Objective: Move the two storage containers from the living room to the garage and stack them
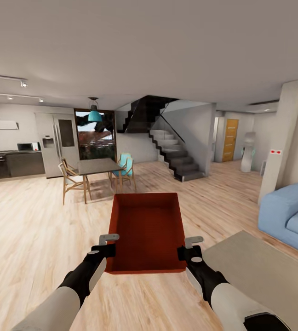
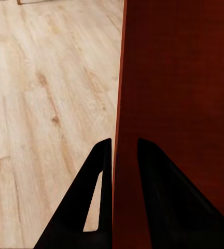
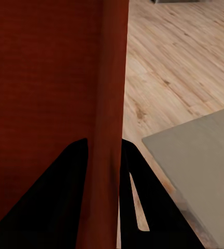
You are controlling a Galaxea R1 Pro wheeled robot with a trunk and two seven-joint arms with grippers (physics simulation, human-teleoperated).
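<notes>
Aloft, red-orange container (image 1: 147, 232), each side wall pinched between left gripper (image 1: 108, 245) and right gripper (image 1: 190, 248) fingers.

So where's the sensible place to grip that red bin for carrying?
By its two long side walls, one gripper from each side, as here: the left gripper and right gripper each straddle a thin straight wall of the storage container, one finger inside, one outside, keeping it level.
</notes>
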